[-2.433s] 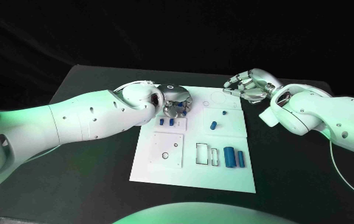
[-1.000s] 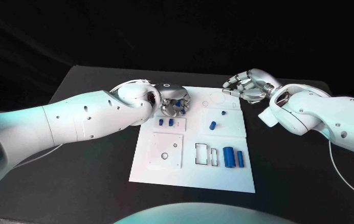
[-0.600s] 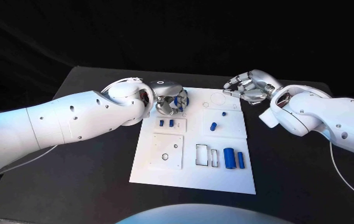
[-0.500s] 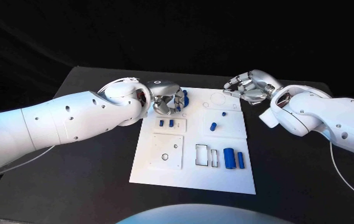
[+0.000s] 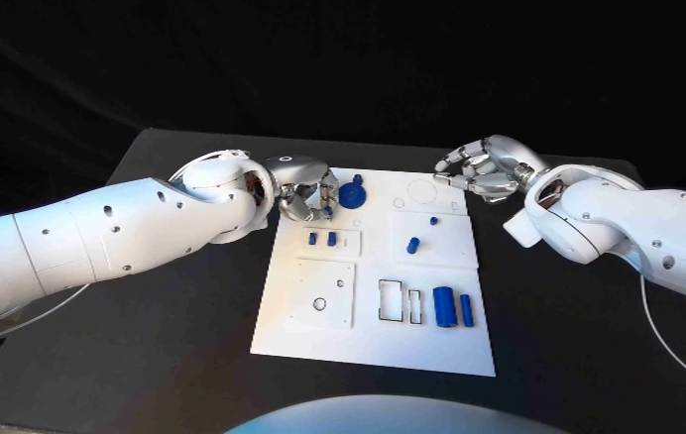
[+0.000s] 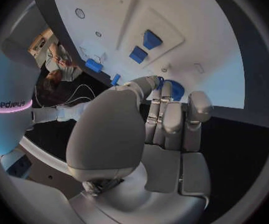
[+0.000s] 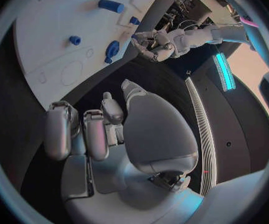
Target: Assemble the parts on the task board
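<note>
Head view: the task board [image 5: 375, 325] is being shown mid-table, blue parts [image 5: 453, 306] lying on it. The left hand [image 5: 306, 196] is being held at its far left corner, fingers curled beside a blue disc [image 5: 352, 195], grasp indeterminable. The right hand [image 5: 482, 167] is being held part open, empty, beyond the far right corner.

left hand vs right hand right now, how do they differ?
The left hand is at the board's far left corner, fingers beside the blue disc; the right hand hangs off the board's far right corner, near no part. Whether the left touches the disc is unclear; the right holds nothing, fingers curled. Both are silver.
</note>
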`<control>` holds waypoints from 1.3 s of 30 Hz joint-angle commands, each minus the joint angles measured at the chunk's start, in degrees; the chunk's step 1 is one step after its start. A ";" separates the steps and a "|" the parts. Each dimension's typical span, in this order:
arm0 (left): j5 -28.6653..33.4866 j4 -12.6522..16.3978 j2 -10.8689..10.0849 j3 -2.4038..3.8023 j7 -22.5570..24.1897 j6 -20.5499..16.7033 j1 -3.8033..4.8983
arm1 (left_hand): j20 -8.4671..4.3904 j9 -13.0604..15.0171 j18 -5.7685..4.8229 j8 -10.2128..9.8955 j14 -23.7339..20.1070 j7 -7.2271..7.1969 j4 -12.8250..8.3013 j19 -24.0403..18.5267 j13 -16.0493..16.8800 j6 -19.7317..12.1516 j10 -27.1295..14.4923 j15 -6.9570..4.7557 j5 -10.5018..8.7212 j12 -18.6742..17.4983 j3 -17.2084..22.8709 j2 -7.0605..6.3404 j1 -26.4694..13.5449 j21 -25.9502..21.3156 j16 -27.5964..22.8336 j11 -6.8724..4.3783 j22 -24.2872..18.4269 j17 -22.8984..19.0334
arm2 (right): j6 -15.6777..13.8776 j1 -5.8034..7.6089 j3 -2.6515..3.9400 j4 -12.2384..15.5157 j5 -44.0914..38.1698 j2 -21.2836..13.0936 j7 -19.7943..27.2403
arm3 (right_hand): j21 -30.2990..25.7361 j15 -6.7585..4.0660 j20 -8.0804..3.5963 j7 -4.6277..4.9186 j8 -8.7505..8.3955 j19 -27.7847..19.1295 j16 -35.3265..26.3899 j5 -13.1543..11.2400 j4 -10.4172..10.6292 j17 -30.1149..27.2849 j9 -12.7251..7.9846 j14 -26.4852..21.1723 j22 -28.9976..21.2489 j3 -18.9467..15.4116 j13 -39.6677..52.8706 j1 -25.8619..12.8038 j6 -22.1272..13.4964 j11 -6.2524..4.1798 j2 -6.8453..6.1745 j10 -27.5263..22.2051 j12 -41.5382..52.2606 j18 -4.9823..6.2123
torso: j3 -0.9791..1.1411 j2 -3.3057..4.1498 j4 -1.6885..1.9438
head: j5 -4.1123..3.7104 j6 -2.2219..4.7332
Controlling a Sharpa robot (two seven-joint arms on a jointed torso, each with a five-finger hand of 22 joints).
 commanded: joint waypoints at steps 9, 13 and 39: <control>0.80 -0.55 0.03 0.05 -0.29 2.18 -0.04 | 0.08 -0.04 -0.52 -0.19 0.28 -0.01 -0.35 0.17 0.12 0.46 0.54 -0.23 -0.20 -0.27 0.02 -0.20 -0.56 0.29 0.01 -0.09 0.00 -0.15 | 0.50 -0.04 0.00 0.00 -0.36 0.11 0.18 | -0.14 -0.35 -0.05 -0.06 0.18 -0.20 -0.39 -0.22 -0.04 3.02 -0.05 2.80 6.41 -0.12 -0.05 0.06 0.07 0.07 0.18 -0.06 -0.23 0.39 | 0.10 0.01 -0.08 | 0.34 -0.30; 0.86 -0.76 0.24 0.04 -0.44 2.46 -0.05 | 0.08 -0.04 -0.52 -0.19 0.28 -0.01 -0.35 0.17 0.12 0.46 0.54 -0.23 -0.20 -0.27 0.02 -0.20 -0.56 0.29 0.01 -0.09 0.00 -0.15 | 0.50 -0.04 0.00 0.02 -0.36 0.14 0.18 | -0.14 -0.35 -0.05 -0.06 0.18 -0.20 -0.39 -0.22 -0.04 3.02 -0.05 2.80 6.41 -0.12 -0.05 0.06 0.07 0.07 0.18 -0.06 -0.23 0.39 | 0.10 -0.01 -0.09 | 0.38 -0.32; 0.88 -2.01 1.52 -0.01 -0.43 3.84 -0.20 | 0.04 -0.02 -0.45 -0.42 0.26 0.02 -0.43 -0.08 0.15 0.40 0.55 -0.23 -0.41 -0.54 0.15 -0.17 -0.72 0.07 -0.01 -0.07 -0.24 -0.10 | 0.55 -0.04 0.00 0.12 -0.36 0.18 0.20 | -0.14 -0.35 -0.05 -0.06 0.18 -0.20 -0.39 -0.22 -0.04 3.02 -0.05 2.80 6.41 -0.12 -0.05 0.06 0.07 0.07 0.18 -0.06 -0.23 0.39 | -0.02 0.05 -0.05 | 0.28 -0.74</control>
